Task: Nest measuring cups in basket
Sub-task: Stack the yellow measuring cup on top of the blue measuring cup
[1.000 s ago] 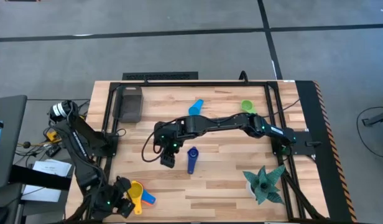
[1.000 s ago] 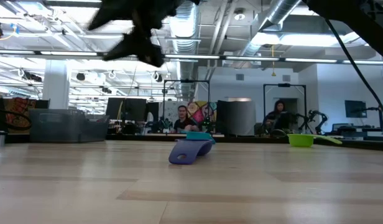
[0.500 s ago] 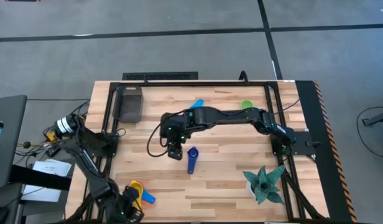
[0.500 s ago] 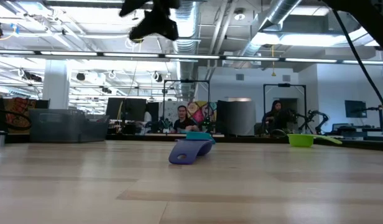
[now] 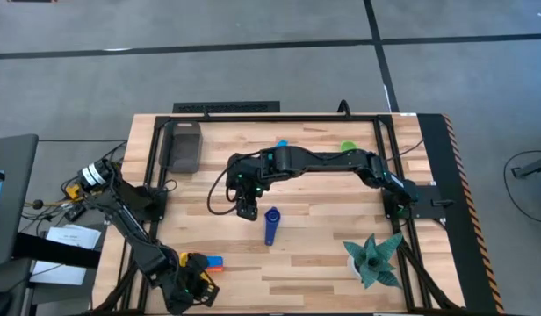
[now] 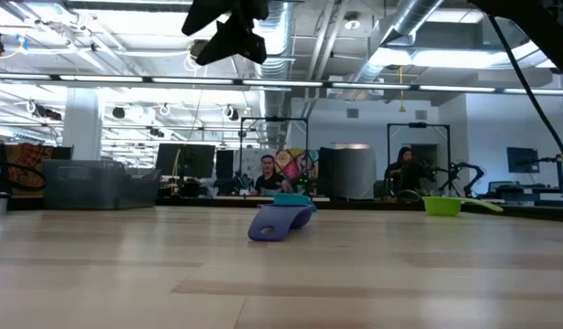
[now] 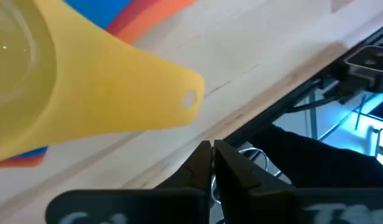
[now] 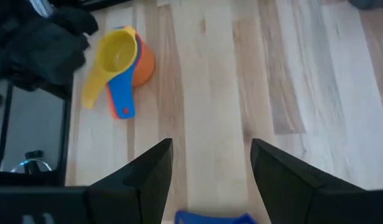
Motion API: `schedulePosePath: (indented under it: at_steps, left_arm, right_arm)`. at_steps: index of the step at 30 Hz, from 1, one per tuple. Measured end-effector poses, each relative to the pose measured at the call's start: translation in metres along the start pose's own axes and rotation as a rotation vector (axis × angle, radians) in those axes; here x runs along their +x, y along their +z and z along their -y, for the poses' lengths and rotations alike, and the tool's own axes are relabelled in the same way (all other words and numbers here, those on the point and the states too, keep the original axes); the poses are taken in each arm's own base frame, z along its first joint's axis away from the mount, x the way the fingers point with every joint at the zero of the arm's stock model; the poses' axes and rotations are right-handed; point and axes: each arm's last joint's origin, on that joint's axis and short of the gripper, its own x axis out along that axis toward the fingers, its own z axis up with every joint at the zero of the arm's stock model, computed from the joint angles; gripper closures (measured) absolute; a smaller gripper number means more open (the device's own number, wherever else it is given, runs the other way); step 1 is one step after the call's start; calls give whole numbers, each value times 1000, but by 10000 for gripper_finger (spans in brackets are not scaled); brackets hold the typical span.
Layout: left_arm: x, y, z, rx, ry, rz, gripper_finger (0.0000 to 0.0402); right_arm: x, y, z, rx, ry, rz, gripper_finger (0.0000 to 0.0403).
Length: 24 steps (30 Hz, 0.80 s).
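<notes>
Fingers (image 7: 198,165) of the left gripper (image 7: 211,163) press together on nothing, just off the yellow cup's (image 7: 67,87) smooth flat handle at the table's (image 5: 314,246) near-left edge. Only the right gripper (image 8: 210,158), spread wide and empty above the dark blue cup (image 5: 270,225), shows that nested stack whole; the basket (image 5: 184,147) sits far-left.

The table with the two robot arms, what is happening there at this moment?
Two robot arms are collecting measuring cups meant for the grey basket, which sits at the far left of the table. The left claw is shut at the near edge, beside a nested stack with a yellow cup on top, but it holds nothing. The right claw hangs open above the middle, close to the dark blue cup. A light blue cup and a green cup lie farther back.
</notes>
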Motion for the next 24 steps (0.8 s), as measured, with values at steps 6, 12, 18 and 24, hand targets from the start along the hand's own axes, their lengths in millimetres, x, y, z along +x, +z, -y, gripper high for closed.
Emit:
schedulePosePath:
  at_steps: [6, 12, 18, 24]
  left_arm:
    - [-5, -2, -1, -52, 57, 28, 401]
    - [-9, -5, 2, -35, 58, 35, 401]
    - [-9, -5, 2, 43, 66, 26, 401]
    - [-9, -5, 0, 52, 103, 8, 401]
  right_arm:
    - [31, -16, 7, -25, -55, -32, 165]
    - [73, -31, 0, -62, -4, 69, 192]
    - [97, -40, -25, -147, 78, 233, 235]
    - [114, -54, -50, -249, 134, 296, 282]
